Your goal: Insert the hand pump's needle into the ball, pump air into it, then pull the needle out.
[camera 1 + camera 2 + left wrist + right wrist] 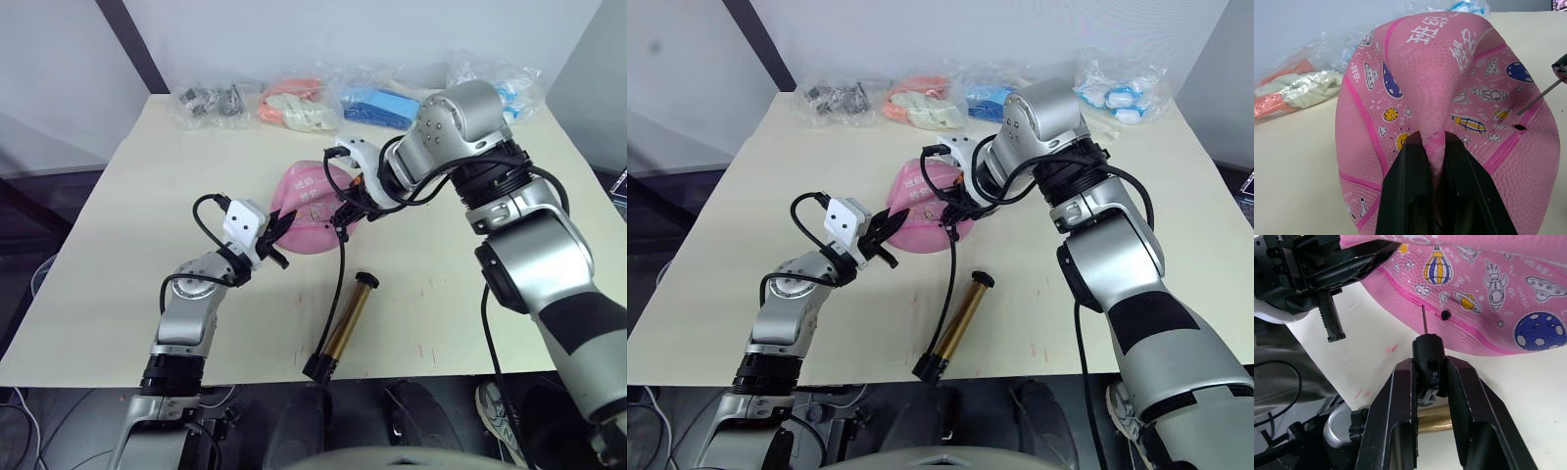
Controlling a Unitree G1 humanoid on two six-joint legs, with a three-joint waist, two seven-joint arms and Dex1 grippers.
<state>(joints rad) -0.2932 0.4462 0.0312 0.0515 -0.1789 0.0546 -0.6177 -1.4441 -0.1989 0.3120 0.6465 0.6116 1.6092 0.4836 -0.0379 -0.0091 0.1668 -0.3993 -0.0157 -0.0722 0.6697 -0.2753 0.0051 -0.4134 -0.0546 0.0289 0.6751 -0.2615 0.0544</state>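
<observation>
At mid-surface: left tool (1432,147) pinches ball (1449,88); right tool (1430,377) grips needle (1423,319) holder, tip just beside valve (1445,314). I judge insertion pending; next needs fine alignment.

Your right end effector (1430,377) has its two black fingers (1396,401) squeezed tight on the black tip of the pump's hose. The needle (1424,319) sticks straight out of that tip. It is thin and shiny. Its point is very close to the black valve dot (1445,314) on the ball (1508,293), just beside it, and not inside it. The ball is pink with little rockets, planets and a striped balloon on it. Your left end effector (1347,265) is pinching the edge of the ball. The ball is held above the pale worktop (1376,342). You can see a bit of the gold hand pump (1432,421) behind your fingers.
</observation>
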